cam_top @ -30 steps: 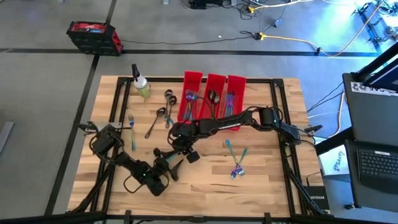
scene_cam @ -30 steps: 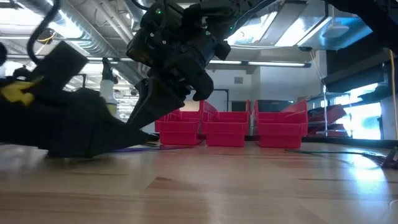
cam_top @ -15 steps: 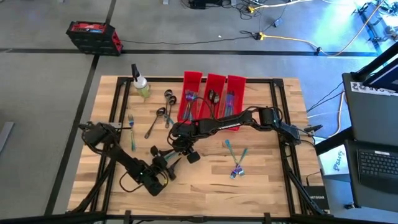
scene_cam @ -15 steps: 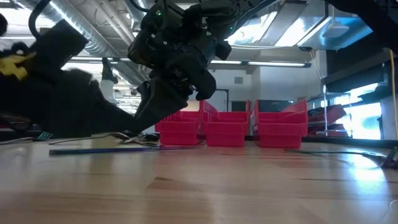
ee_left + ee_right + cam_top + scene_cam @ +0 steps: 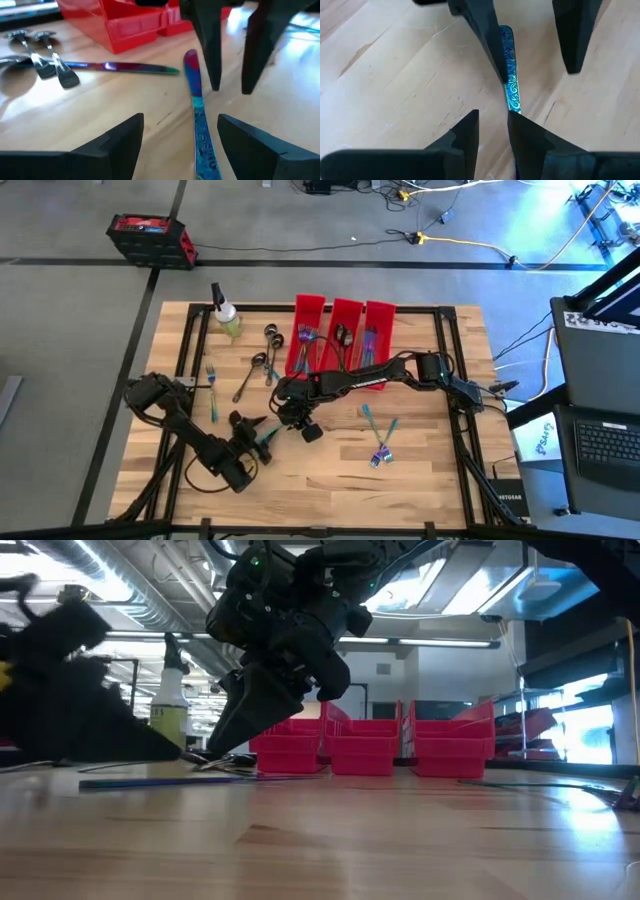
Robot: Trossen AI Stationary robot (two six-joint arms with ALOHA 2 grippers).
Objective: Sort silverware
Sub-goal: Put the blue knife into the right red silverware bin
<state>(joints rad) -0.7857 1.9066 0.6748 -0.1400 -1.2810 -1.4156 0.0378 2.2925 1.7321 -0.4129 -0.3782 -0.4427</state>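
Near frame centre on the surface: teal knife [image 5: 199, 117] between both fingers.
My left gripper [image 5: 176, 145] fingers spread; right gripper [image 5: 491, 131] fingers nearly together, empty. Thin, stiff, slippery; I'd pinch mid-handle.

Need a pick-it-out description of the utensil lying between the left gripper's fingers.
From the red bins, come toward the table's near edge to where the left gripper and right gripper meet. The utensil lies flat there, its embossed teal handle shading to purple, unlike the plain grey spoons by the bins.
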